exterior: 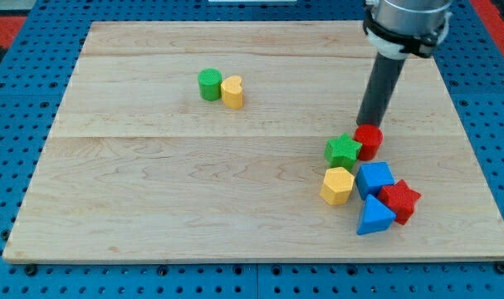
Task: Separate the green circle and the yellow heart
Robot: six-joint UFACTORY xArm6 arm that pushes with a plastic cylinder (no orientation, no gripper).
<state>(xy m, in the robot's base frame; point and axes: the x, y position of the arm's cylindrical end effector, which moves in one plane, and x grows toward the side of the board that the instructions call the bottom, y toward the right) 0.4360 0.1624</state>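
The green circle (209, 85) and the yellow heart (232, 91) stand side by side and touching in the upper middle of the wooden board (152, 183), the circle on the left. My tip (369, 124) is far to their right, just behind the red circle (369, 141) in the right-hand cluster.
A cluster sits at the board's lower right: a green star (343, 151), the red circle, a yellow hexagon (337, 185), a blue cube (374, 178), a red star (400, 201) and a blue triangle (374, 217). A blue pegboard (19, 91) surrounds the board.
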